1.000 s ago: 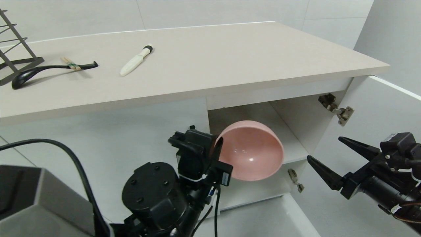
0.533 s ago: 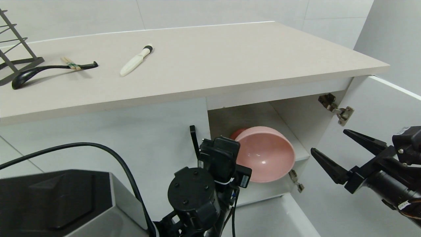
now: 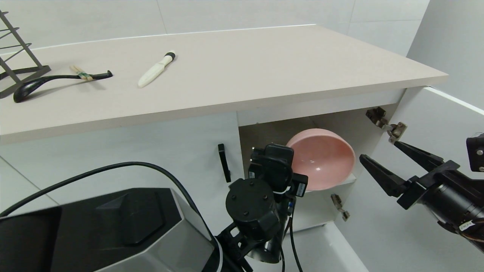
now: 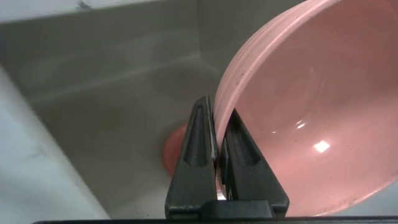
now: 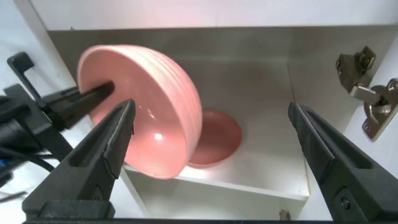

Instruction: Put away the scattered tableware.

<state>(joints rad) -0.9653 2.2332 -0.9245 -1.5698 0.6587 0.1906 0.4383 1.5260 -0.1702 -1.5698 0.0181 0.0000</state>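
A pink bowl [image 3: 325, 156] hangs tilted on its side at the mouth of the open cabinet, just over the shelf's front edge [image 3: 349, 180]. My left gripper [image 4: 216, 134] is shut on the bowl's rim [image 4: 249, 81], one finger inside and one outside. A smaller pink dish [image 5: 219, 138] lies on the shelf behind the bowl [image 5: 146, 109]. To the right of the bowl my right gripper [image 3: 378, 151] is open and holds nothing. A black ladle [image 3: 53, 80], chopsticks [image 3: 81, 72] and a white knife [image 3: 155, 71] lie on the countertop.
The cabinet door [image 3: 435, 124] stands open on the right, its hinges [image 3: 393, 129] close to my right gripper. The left door is closed, with a black handle [image 3: 224, 162]. A dark wire rack [image 3: 17, 56] stands at the counter's far left.
My left arm has carried the bowl to the right, into the cabinet opening. The right gripper rose slightly and stayed open.
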